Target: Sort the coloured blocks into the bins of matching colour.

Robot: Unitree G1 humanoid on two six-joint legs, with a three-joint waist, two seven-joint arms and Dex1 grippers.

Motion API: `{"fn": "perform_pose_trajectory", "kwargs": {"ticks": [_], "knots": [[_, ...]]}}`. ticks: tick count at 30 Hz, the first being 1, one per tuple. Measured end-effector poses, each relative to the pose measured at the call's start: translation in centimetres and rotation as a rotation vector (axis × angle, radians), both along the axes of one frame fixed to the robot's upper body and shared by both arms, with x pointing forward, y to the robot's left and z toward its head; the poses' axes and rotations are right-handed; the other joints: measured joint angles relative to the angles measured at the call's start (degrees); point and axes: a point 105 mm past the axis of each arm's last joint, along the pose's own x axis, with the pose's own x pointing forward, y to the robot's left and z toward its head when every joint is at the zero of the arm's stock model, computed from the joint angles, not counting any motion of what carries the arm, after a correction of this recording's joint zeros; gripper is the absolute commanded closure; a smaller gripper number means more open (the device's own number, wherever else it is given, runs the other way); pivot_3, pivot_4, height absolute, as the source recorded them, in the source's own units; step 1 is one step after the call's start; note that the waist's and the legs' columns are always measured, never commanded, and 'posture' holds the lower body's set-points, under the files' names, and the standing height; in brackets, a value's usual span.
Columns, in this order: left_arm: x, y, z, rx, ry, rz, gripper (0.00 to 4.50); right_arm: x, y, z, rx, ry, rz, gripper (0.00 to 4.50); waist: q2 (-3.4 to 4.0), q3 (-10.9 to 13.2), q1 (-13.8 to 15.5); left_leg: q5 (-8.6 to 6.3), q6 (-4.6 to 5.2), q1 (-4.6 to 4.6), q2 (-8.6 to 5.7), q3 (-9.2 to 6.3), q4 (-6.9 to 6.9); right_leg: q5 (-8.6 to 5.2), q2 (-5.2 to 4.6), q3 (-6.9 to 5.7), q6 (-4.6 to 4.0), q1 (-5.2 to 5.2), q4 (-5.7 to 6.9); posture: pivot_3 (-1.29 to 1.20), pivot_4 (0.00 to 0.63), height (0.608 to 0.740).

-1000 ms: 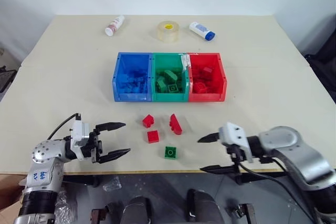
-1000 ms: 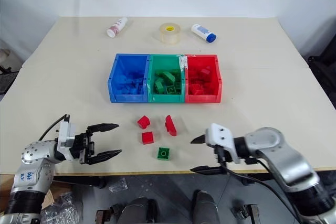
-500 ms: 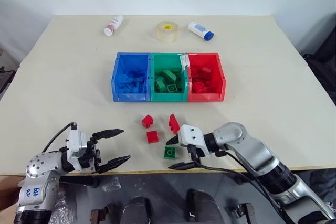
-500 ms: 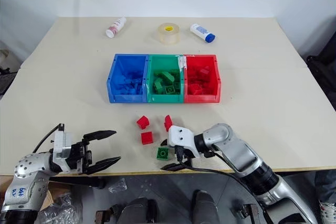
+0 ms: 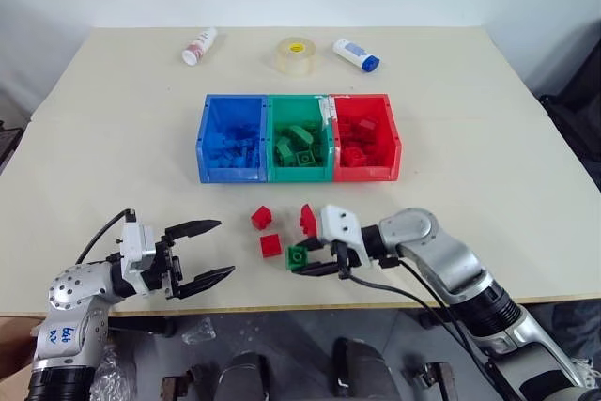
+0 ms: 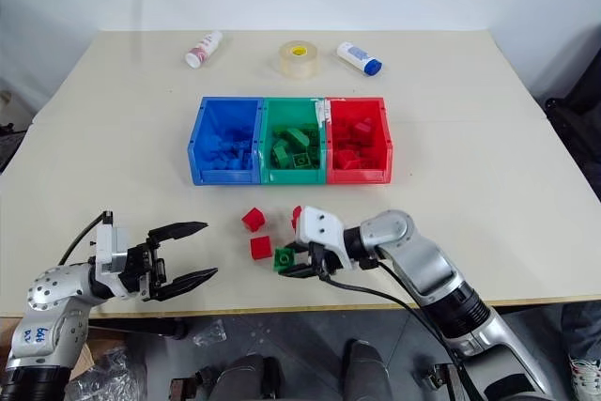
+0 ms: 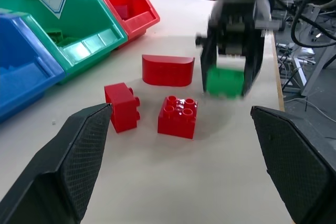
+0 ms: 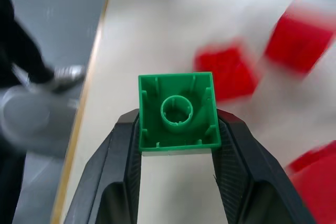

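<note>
The green block (image 8: 178, 111) is now clamped between the black fingers of the right gripper (image 5: 302, 261), and in the right wrist view its hollow underside is turned toward the camera. A second ago it lay flat and untouched at the near edge of the table (image 5: 488, 138), with the right gripper wide open well to its right; the gap has since been closed and the fingers shut on the block. It appears to be tilted and just lifted off the table, though that is hard to confirm from above. Three red blocks are left just beyond it: a small one (image 5: 261, 218), a square studded one (image 5: 271, 245) and a rounded wedge (image 5: 307, 220). Farther off, the bins are seen in a row, blue (image 5: 208, 129), green (image 5: 278, 168) and red (image 5: 392, 133). The left gripper (image 5: 205, 253) is held open near the left edge, unchanged. The pick is judged done; a carry to the green bin remains.
</note>
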Motion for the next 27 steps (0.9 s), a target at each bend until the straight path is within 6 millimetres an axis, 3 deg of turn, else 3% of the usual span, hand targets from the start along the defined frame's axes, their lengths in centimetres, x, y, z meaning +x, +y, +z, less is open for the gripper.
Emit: {"fn": "perform_pose_trajectory", "kwargs": {"ticks": [5,10,14,19,27], "knots": [[0.5,0.2,0.0,-0.006,-0.004,0.007,0.00,2.4,0.7,4.4,0.123,-0.084,-0.061,3.02,0.00,0.0,-0.1,-0.01,-0.01,-0.01,0.00,0.02,-0.01,0.00,0.01,0.01,0.00,-0.03,0.00,0.00,0.150,0.740],[1.4,0.0,0.5,-0.007,-0.029,-0.001,0.00,8.0,0.8,8.4,0.226,-0.189,-0.243,3.02,0.00,0.0,-0.2,-0.01,-0.01,-0.02,0.00,0.06,-0.03,0.00,0.02,0.01,0.00,-0.05,0.02,0.00,0.150,0.740],[1.9,0.0,0.5,-0.004,-0.041,-0.002,0.00,12.2,0.2,9.4,0.283,-0.207,-0.393,1.64,0.01,0.0,-0.4,-0.01,-0.01,-0.04,0.00,0.09,-0.08,0.00,0.04,0.01,0.00,-0.08,0.00,0.00,0.150,0.740],[2.4,0.0,0.6,-0.001,-0.054,-0.008,0.00,13.0,0.0,8.9,0.297,-0.202,-0.408,0.05,0.02,0.0,-0.7,-0.01,-0.01,-0.04,0.00,0.12,-0.10,0.00,0.04,0.02,0.01,-0.08,-0.03,0.00,0.150,0.740],[2.7,-0.3,0.4,-0.004,-0.045,-0.035,0.00,12.0,-1.2,8.4,0.276,-0.216,-0.372,0.05,0.03,0.0,-1.4,-0.01,-0.01,-0.04,0.01,0.10,-0.10,0.00,0.04,0.02,0.01,-0.07,-0.02,0.00,0.150,0.740]]}}
